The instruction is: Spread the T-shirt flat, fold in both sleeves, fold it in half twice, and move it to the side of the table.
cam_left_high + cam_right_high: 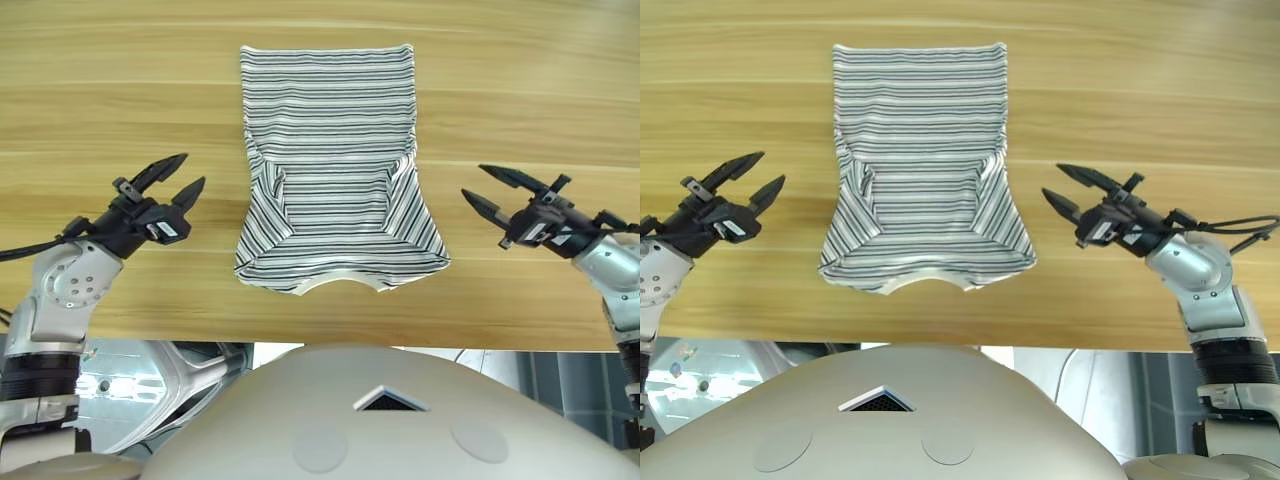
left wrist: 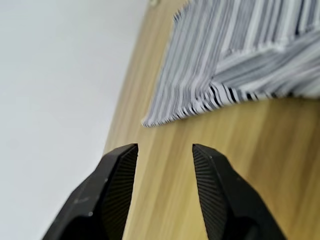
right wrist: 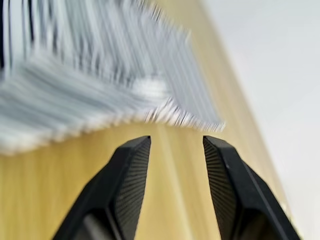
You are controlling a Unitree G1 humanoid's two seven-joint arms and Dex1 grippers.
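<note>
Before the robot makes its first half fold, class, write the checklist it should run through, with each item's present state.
1. T-shirt lies flat, wholly on the table: ok.
2. Both sleeves folded in over the body: ok.
3. Left end effector open, empty, beside the T-shirt: ok.
4. Right end effector open, empty, on the other side: ok.
5. Bottom layer free of creases: cannot tell, it is hidden.
</note>
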